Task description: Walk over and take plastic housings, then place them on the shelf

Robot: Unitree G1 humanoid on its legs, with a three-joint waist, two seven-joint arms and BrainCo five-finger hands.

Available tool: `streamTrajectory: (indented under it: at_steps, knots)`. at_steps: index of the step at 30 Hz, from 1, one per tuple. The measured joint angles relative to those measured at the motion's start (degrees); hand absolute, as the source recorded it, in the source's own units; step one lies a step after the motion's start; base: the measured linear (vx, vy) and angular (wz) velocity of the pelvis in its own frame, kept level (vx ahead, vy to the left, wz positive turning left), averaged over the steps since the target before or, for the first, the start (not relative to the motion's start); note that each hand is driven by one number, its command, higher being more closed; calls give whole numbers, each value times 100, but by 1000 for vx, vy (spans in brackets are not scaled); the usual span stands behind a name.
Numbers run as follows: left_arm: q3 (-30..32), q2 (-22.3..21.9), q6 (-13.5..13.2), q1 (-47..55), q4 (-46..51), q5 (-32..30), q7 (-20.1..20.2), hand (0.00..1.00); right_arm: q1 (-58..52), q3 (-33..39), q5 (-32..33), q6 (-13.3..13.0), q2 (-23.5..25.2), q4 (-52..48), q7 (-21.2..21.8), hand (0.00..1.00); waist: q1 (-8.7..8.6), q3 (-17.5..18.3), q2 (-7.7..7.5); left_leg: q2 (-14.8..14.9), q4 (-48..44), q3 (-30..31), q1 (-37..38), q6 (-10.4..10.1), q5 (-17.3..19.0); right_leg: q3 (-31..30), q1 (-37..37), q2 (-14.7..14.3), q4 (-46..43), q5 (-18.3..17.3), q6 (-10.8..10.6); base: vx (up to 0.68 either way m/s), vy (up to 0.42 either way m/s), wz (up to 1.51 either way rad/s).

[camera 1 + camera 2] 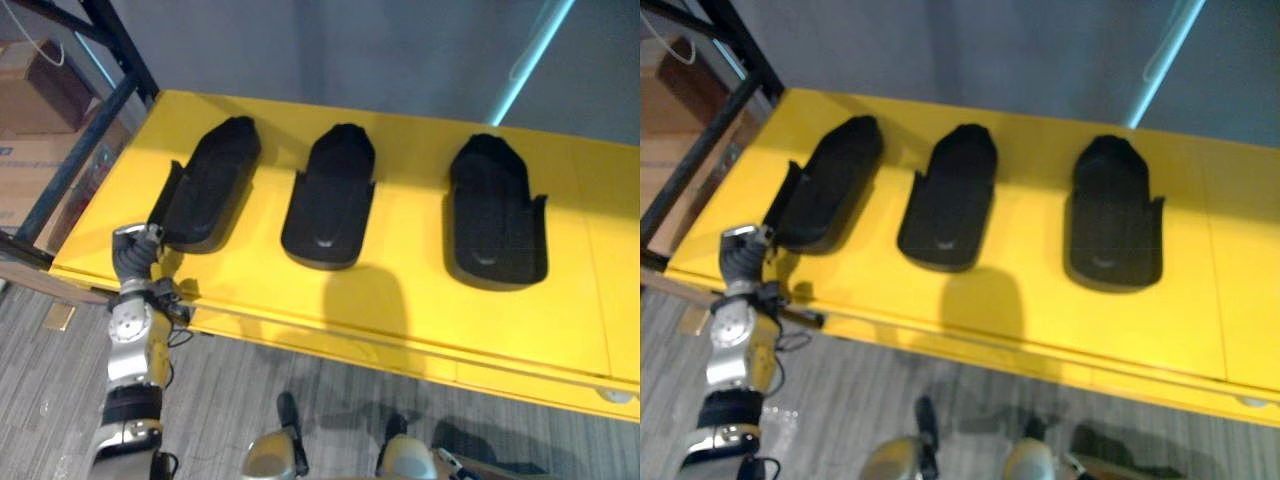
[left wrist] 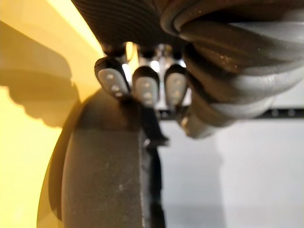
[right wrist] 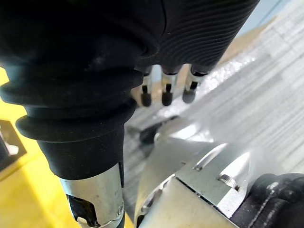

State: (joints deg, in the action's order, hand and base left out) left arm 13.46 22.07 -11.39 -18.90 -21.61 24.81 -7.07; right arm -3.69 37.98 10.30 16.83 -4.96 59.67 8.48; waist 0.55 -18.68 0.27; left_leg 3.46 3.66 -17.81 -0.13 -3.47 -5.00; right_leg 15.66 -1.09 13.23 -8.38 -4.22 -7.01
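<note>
Three black plastic housings lie side by side on a yellow shelf [image 1: 400, 295]: the left housing [image 1: 210, 185], the middle housing [image 1: 330, 195] and the right housing [image 1: 495, 210]. My left hand [image 1: 135, 255] is at the shelf's front left corner, right at the near end of the left housing. In the left wrist view its fingertips [image 2: 145, 88] rest against the dark rim of that housing [image 2: 104, 180], closed and gripping it. My right hand [image 3: 166, 90] hangs low over the grey floor, fingers relaxed and holding nothing.
A dark metal rack frame [image 1: 90, 150] slants along the shelf's left end, with cardboard boxes [image 1: 30, 100] behind it. A grey wall with a light blue strip [image 1: 530, 60] stands behind the shelf. Grey floor [image 1: 300, 380] runs below the shelf's front edge.
</note>
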Motion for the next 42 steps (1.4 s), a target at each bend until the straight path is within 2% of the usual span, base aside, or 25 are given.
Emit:
streamTrajectory:
  at_steps: [18, 25, 29, 33, 34, 37, 42]
  knots:
    - [154, 20, 28, -397, -209, 8, -72, 100, 1, -106, 12, 94, -3, -56, 16, 0, -15, -94, -72, 11, -12, -13, -41, -3, 3, -6, 40, -7, -3, 0, 0, 0, 0, 0]
    - [154, 229, 22, -379, -168, -2, -72, 100, -1, -97, 13, 66, 11, -47, 16, 0, -6, -94, -72, 3, -6, 16, -31, -3, 3, 14, 10, -7, 6, 0, 0, 0, 0, 0]
    - [146, 223, -17, 39, 688, -78, -73, 100, -10, -78, 16, -74, 90, -1, -78, 0, -13, -85, -57, -26, 69, 162, 31, -5, -7, 147, -139, -6, 88, -3, 4, 3, 2, 11]
    - [147, 130, -100, 708, 1517, -183, -92, 100, -51, -25, 19, -89, 146, 71, -193, 0, 32, -11, -25, -61, 98, 271, 143, -13, -13, 293, -386, -6, 237, -4, 2, 30, 6, 16]
    - [151, 10, -101, 867, 1725, -279, -127, 0, -73, -14, 19, -100, 154, 112, -230, 0, 35, 37, -1, -77, 100, 327, 140, -13, -13, 350, -448, -3, 289, -4, 1, 40, 2, 29]
    - [149, -526, -104, 1610, 2394, -415, -203, 0, -95, 30, 24, -127, 200, 233, -284, 0, 97, 310, 93, -109, 105, 484, 120, -16, -11, 509, -595, -15, 451, 5, -10, 46, -8, 25]
    - [170, -1026, -62, 2604, 2498, -557, -557, 0, -113, -210, 129, -61, 151, 134, -506, 0, 269, 739, 198, -109, 135, 672, 240, -28, -3, 796, -954, -83, 707, -2, 5, 12, -38, 20]
